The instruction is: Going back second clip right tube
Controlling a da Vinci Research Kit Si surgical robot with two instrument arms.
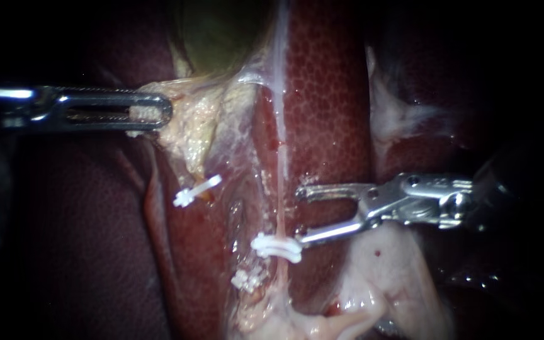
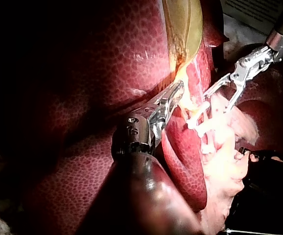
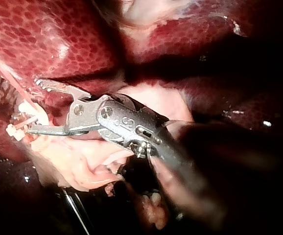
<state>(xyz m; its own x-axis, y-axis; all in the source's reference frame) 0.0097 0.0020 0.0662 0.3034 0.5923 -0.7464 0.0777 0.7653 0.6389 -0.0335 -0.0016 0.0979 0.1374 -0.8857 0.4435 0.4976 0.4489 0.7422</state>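
At the right tube (image 1: 281, 208) | right instrument (image 1: 299, 216) gapes open, lower tip against clip (image 1: 277, 247) | left instrument (image 1: 149, 112) clamps gallbladder tissue (image 1: 190, 126) | risk: tip snags clip, tearing tube if dragged back.

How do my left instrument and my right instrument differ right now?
The left instrument has its jaws shut on pale tissue below the gallbladder; the right instrument has its jaws open, holding nothing. The left instrument's jaws are long and slotted; the right instrument's are thin, the lower one ending beside a white clip on the right tube. Both are shiny metal.
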